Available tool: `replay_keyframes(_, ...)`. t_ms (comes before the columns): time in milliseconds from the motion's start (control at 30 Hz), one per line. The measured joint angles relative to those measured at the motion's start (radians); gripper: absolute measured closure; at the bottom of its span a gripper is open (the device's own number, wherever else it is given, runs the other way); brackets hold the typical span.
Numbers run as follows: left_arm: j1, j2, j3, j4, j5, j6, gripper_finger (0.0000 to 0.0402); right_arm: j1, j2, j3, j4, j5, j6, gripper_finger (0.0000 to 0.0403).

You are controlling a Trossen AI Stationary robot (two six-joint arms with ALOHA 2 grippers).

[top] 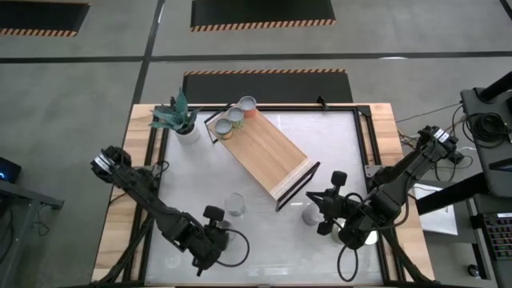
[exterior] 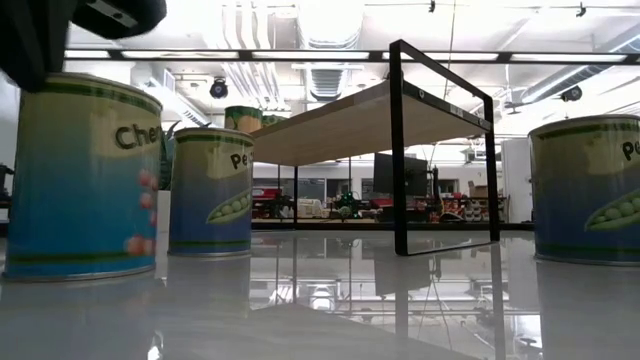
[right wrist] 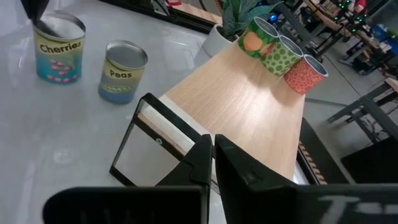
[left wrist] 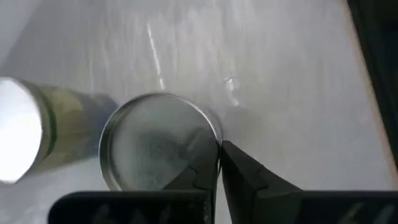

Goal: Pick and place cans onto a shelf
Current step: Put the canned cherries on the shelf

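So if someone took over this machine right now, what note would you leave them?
Left end effector: shut on the rim of the cherries can.
Right end effector: shut, empty, near the shelf's black-framed end.
Done: three cans stand in a row at the shelf's far end, by the plant.
Left: cherries can, peas can and another can are on the table.

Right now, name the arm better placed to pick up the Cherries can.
Left. The left end effector hangs right at the Cherries can, fingers shut on the can's rim. The right end effector sits farther off, at the shelf's near end.
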Motion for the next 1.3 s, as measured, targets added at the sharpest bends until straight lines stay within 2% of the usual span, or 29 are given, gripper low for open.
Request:
replay_keyframes(233,-0.01,-0.034,0.052,-0.028,-0.069,0.049,0.0401,0.0,0.0,-0.02,0.012,0.0,0.0,0.0394)
replay_keyframes(533,-0.013,-0.082,0.119,-0.069,-0.097,0.136,0.0401,0.0,0.0,-0.029,0.023,0.0,0.0,0.0394)
replay_keyframes(700,-0.014,-0.106,0.257,-0.186,-0.167,0.292,0.0401,0.0,0.0,-0.029,0.027,0.0,0.0,0.0394)
replay_keyframes(833,0.01,-0.106,0.359,-0.278,-0.246,0.499,0.0401,0.0,0.0,-0.029,0.03,0.001,-0.007,0.0394)
replay_keyframes(967,0.088,-0.109,0.429,-0.306,-0.261,0.703,0.0401,0.0,0.0,-0.029,0.031,0.001,-0.009,0.0394)
replay_keyframes(1133,0.251,-0.139,0.454,-0.303,-0.243,0.912,0.0401,0.0,0.0,-0.029,0.031,0.001,-0.008,0.0394)
replay_keyframes(1300,0.479,-0.158,0.454,-0.269,-0.013,1.014,0.0401,0.0,0.0,-0.029,0.032,0.001,-0.008,0.0394)
